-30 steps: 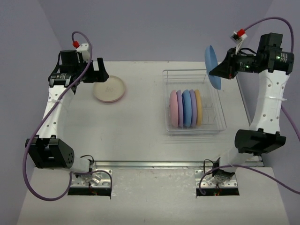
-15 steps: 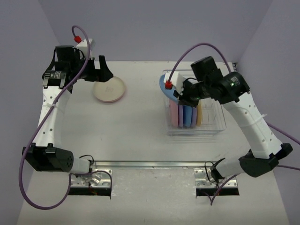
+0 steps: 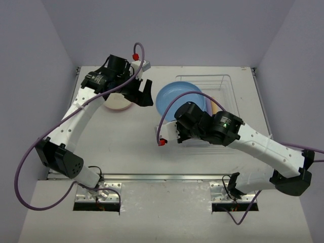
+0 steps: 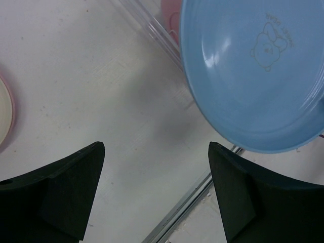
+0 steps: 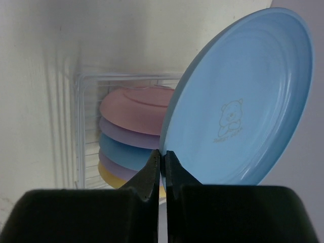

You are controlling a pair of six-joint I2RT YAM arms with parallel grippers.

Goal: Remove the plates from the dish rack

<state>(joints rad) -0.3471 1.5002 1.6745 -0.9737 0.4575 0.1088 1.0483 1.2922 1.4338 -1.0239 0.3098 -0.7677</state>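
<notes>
One blue plate (image 3: pixel 177 98) — right gripper (image 5: pixel 163 169) pinches its rim | left gripper (image 4: pixel 156 149) wide | dish rack (image 3: pixel 218 77) seemingly beneath

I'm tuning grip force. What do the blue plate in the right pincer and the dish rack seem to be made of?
The blue plate looks like matte plastic or melamine: even colour, soft sheen, thin rim, a bear outline on its face. Ceramic can't be ruled out. The dish rack looks like clear, see-through plastic, with pale glints along its bars.
</notes>
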